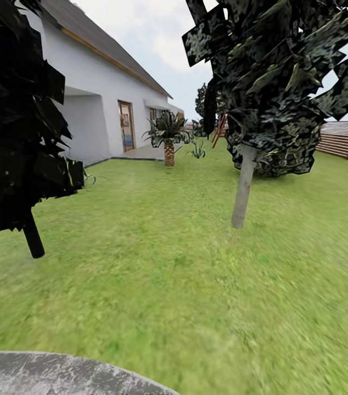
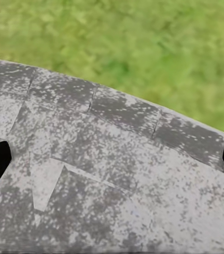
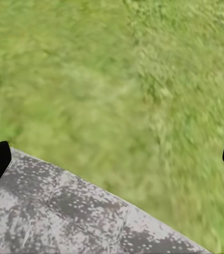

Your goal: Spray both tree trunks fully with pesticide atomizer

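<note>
The garden lawn (image 1: 196, 285) lies wide before you, one pale tree trunk (image 1: 243, 189) standing well beyond the grey stone slab (image 1: 59, 376), both grippers spread apart and empty over that slab, probably because you are searching for the atomizer.

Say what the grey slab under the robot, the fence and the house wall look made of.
Slab: looks like stone paving, matte, mottled grey with thin joint lines between pieces. Fence: seems wooden, with brown horizontal slats and darker posts. House wall: smooth white, likely painted render or plaster; the blur leaves it open.
</note>
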Motion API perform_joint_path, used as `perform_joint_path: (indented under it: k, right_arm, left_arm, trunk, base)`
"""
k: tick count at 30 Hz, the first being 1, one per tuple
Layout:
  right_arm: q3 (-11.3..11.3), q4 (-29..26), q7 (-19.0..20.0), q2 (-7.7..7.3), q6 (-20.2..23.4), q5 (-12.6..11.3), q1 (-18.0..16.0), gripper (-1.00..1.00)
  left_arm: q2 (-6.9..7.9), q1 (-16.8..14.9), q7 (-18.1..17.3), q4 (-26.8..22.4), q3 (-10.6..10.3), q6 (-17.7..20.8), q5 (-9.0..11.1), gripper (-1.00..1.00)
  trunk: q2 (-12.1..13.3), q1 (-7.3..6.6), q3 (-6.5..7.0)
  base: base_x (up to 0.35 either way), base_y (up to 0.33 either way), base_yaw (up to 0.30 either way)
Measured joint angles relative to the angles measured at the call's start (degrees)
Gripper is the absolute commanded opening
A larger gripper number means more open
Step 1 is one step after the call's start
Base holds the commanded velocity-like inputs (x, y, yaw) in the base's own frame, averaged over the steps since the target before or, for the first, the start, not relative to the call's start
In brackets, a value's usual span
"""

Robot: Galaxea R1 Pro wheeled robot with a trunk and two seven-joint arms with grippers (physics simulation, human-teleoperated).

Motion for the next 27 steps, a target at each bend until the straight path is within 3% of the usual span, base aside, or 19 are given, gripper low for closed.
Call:
perform_joint_path:
  k: [27]
  right_arm:
    - [0.0,0.0,0.0,0.00,0.0,0.0,0.0,1.00]
  left_arm:
    - [0.00,0.0,0.0,0.0,0.0,0.0,0.0,1.00]
  trunk:
    - [0.0,0.00,-0.99]
  base:
    - [0.000,0.000,0.275]
